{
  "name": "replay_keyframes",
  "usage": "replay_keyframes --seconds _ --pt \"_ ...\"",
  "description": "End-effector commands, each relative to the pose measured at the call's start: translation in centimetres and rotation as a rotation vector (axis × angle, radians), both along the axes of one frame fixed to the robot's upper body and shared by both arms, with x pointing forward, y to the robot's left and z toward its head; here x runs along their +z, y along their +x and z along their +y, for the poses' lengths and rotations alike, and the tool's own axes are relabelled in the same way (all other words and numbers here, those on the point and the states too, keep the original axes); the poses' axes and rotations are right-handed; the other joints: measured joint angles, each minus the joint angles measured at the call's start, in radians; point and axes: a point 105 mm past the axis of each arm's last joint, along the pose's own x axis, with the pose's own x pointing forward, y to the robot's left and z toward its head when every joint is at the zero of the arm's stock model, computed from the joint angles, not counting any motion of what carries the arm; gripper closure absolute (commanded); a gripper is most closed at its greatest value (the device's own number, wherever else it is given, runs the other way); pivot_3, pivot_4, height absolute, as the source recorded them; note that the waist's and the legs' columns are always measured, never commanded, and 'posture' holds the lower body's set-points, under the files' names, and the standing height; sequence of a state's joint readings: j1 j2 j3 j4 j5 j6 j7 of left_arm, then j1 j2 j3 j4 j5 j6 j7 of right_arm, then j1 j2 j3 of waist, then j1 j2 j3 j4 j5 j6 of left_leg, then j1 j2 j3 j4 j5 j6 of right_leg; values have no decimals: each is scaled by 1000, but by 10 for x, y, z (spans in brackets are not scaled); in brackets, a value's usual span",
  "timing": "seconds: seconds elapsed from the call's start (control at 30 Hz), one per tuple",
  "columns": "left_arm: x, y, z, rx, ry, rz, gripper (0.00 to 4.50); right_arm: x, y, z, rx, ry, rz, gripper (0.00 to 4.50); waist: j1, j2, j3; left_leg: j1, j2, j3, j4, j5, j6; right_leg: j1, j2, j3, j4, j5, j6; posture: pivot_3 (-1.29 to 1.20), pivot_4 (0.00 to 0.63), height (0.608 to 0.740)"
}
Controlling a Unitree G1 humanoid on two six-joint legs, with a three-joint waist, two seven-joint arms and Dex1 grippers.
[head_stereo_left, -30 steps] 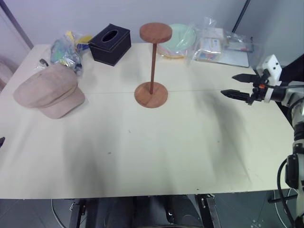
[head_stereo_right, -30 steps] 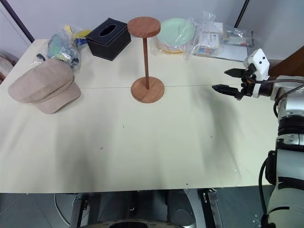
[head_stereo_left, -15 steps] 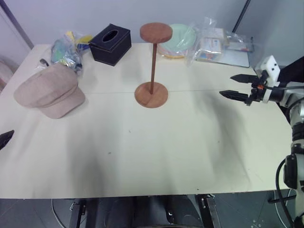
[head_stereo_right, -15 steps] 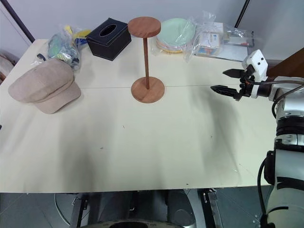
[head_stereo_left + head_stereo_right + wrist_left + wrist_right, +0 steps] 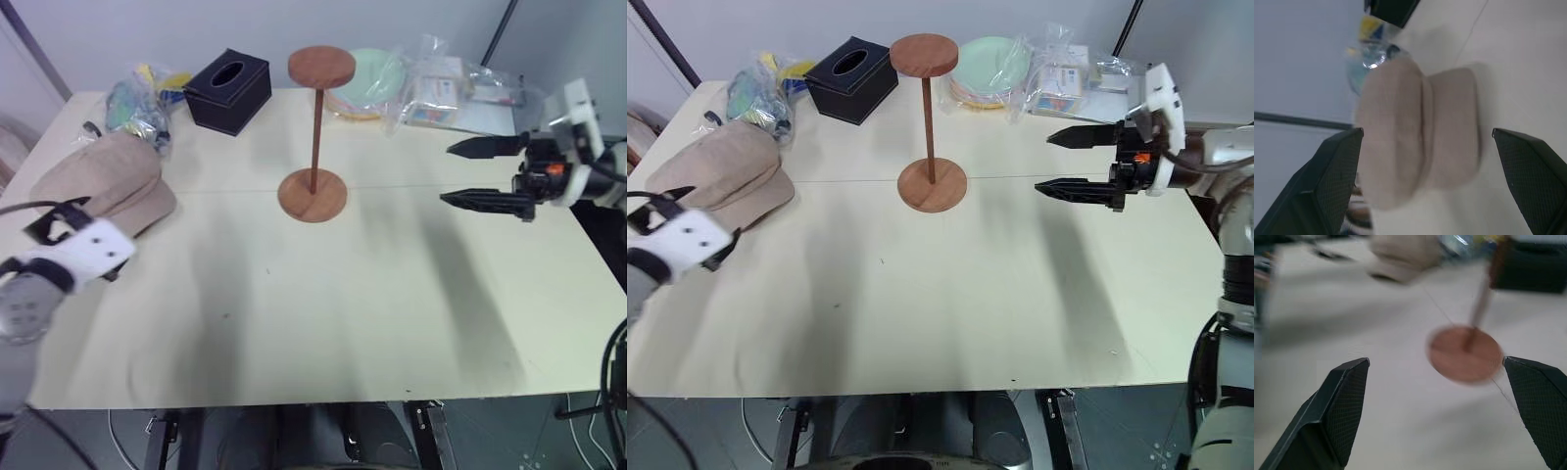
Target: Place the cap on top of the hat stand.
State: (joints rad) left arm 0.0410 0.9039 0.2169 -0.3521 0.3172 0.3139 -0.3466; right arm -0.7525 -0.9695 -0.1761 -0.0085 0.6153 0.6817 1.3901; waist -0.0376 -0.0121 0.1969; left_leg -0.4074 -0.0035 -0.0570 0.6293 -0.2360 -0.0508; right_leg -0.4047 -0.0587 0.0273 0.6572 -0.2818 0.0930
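A pinkish-beige cap (image 5: 725,176) lies flat on the cream table (image 5: 940,304) near its left edge, brim toward the robot, not yet on the hat stand (image 5: 929,122), which stands upright well to the cap's right, near the middle of the table's far half, its round base on the table and its disc top bare. The left gripper (image 5: 1430,186) hovers just short of the cap on the near side, its two black fingers (image 5: 1332,181) spread wide with the cap framed between them in the left wrist view, touching nothing. Across the table, the right gripper (image 5: 1073,162) hangs above the surface to the right of the stand, pointing left toward it, its fingers (image 5: 1073,188) likewise spread wide and empty; from the right wrist view the stand's base and thin rod sit between the two finger pads, apart from both. Behind the cap, at the far left, sits a crinkled plastic bag of colourful items (image 5: 759,93), with a black tissue box (image 5: 850,78) just to its right. Behind the stand's disc lies a stack of pale green plates (image 5: 988,69), and further right a clear bag of packaged goods (image 5: 1068,83) rests against the table's far edge.
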Motion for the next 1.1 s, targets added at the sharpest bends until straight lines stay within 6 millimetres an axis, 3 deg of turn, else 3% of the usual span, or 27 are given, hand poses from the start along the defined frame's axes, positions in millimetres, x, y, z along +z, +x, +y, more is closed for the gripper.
replay_keyframes --seconds 0.03,0.17,0.33,0.8,0.9,1.1 --pt "-14 19 -14 13 68 -53 74 35 -43 26 162 56 -45 0 0 -1 0 0 0 0 1 0 0 0 1 0 1 0 0 0 150 740" --pt "-21 33 -5 104 103 -65 74 52 -56 39 197 108 -44 0 0 -2 -1 0 0 0 2 0 0 -1 0 0 2 0 0 0 150 740" --pt "-46 59 7 237 88 -52 74 76 -62 47 210 208 -62 0 11 -2 -1 0 -1 0 3 0 0 -1 -2 -1 4 0 0 0 150 740" --pt "-64 87 26 328 6 -38 74 77 -63 51 176 215 -69 0 27 -5 -2 -1 -1 -1 3 0 0 -2 -3 -1 6 0 0 0 150 740" --pt "-61 90 28 306 -3 -52 924 75 -62 51 167 209 -70 0 27 -5 -2 -1 -1 -1 4 0 0 -2 -3 -1 6 0 0 0 150 740" --pt "-44 91 32 280 -2 -106 4007 75 -58 50 146 214 -73 0 26 -5 -2 -1 -1 -1 3 0 0 -3 -2 -1 6 0 0 0 150 740"
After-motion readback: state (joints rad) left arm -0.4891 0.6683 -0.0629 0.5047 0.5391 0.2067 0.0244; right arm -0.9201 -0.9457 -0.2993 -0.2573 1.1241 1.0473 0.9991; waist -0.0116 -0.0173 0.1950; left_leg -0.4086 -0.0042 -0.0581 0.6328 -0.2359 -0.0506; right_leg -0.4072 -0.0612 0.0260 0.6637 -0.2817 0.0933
